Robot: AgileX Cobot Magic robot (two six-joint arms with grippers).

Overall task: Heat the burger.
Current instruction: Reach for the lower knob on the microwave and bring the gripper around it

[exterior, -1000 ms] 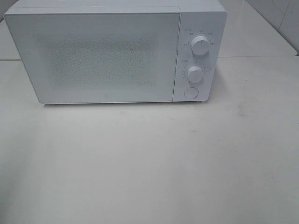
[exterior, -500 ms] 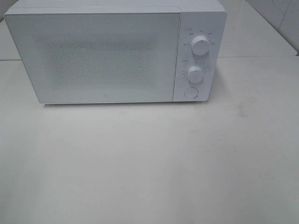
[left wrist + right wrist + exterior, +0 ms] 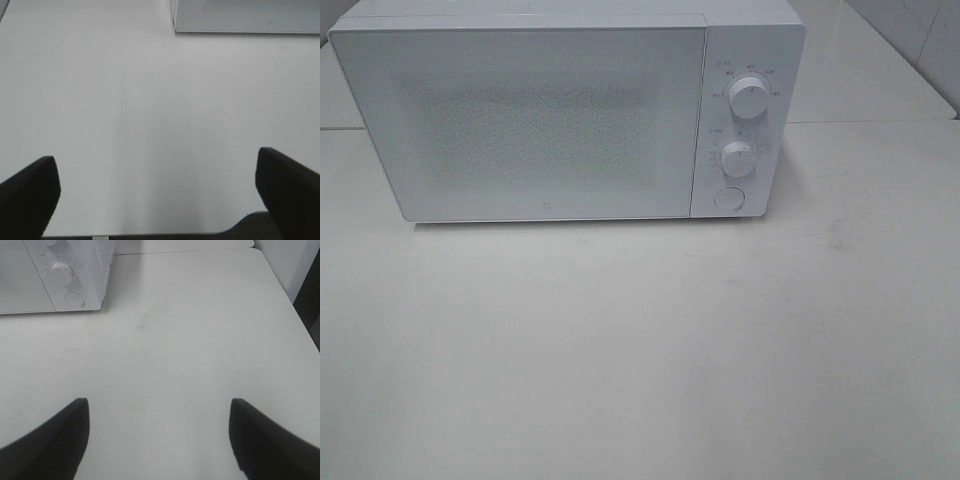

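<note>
White microwave point(image 3: 550, 120), door shut, at the back of the white table point(image 3: 640, 350) | left gripper point(image 3: 155, 167) over the table before the microwave's left corner, fingers spread wide, empty | right gripper point(image 3: 159, 405) before its knob side, fingers spread, empty | burger: whereabouts cannot be told

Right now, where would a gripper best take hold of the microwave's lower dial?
Probably pinch the lower dial across its round rim, coming straight at the microwave front. It stands proud of that flat face, so jaws can straddle it. The right gripper, open and empty, sits on that side.
</note>
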